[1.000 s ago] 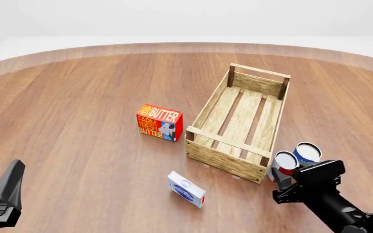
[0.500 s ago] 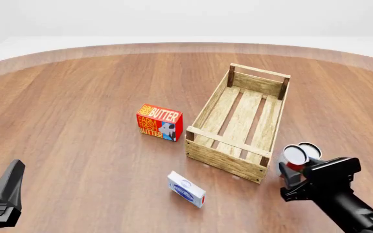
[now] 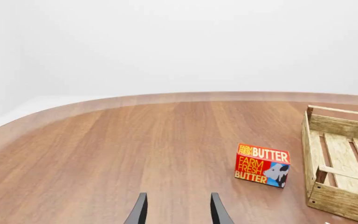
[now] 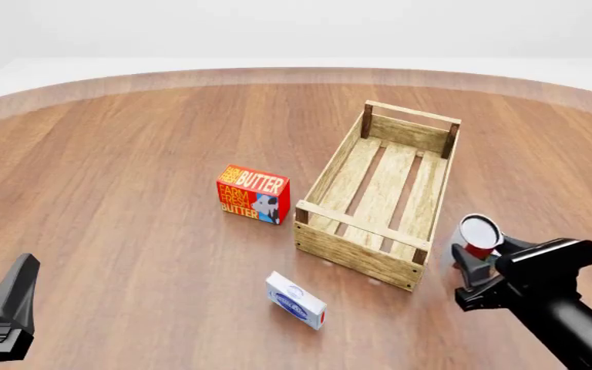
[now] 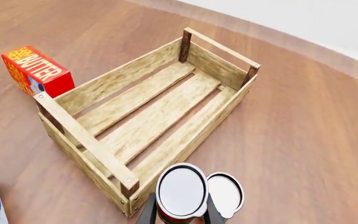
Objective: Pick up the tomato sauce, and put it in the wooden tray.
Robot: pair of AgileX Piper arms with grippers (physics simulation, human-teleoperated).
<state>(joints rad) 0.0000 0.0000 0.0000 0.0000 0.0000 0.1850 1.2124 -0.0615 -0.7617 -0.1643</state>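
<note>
The right gripper is clamped on the tomato sauce, lifted. Next, I judge, carry it forward-left over the wooden tray and release.

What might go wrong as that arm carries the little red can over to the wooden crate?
A few things, as a guess. The right gripper pinches the tomato sauce low on its body, so the can might tip or slip out. A second can sits right beside it and may get knocked over. The wooden tray has a raised near wall and corner posts, so a can carried too low could hit the wood.
</note>
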